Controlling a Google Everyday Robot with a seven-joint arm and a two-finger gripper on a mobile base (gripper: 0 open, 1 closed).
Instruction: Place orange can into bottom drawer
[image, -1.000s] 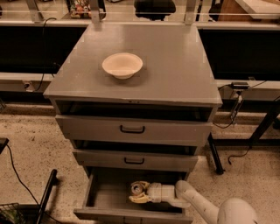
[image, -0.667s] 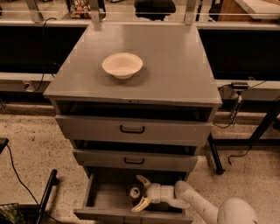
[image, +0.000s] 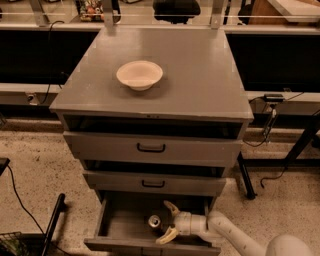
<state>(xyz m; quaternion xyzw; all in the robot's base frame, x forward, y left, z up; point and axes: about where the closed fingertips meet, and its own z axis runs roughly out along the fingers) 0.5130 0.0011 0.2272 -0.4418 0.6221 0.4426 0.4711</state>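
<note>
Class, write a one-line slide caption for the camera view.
Open tool at the orange can, which stands inside the pulled-out bottom drawer.

Pincer (image: 164, 223) spread wide inside bottom drawer (image: 122, 244); orange can (image: 154, 220) upright just beside.

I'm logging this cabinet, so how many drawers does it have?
3: the top drawer, the middle drawer under it, and the bottom drawer, pulled out, with the orange can inside by the open gripper.
</note>
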